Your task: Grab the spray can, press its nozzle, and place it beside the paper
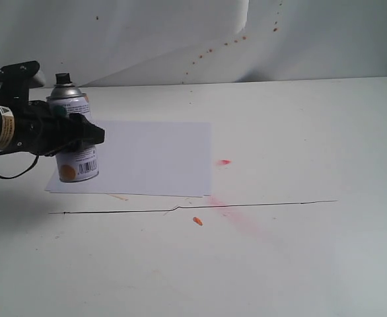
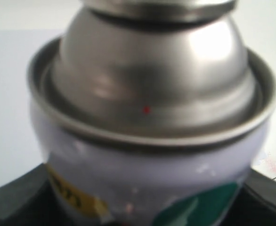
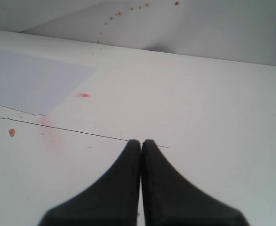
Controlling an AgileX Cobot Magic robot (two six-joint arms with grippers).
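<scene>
My left gripper [image 1: 80,134] is clamped around the middle of the spray can [image 1: 78,165], jaws on the label from either side. The left wrist view shows the black fingers [image 2: 15,200] hugging the body just under the silver dome. The can stands upright at about 9 o'clock in the exterior view, over the 8 o'clock corner of the paper [image 1: 154,158]; whether its base touches the sheet I cannot tell. The nozzle [image 1: 63,78] is free at the can's 12 o'clock. I judge the can stiff, fairly light and slick on its printed wall, so mid-body is the right hold — never the dome, which would likely slip out of the jaws. The cap is tiny and wants a straight-down push. My right gripper [image 3: 141,142] hangs over the table [image 3: 213,103] with its tips pressed together, holding nothing — a handy blunt poker.
</scene>
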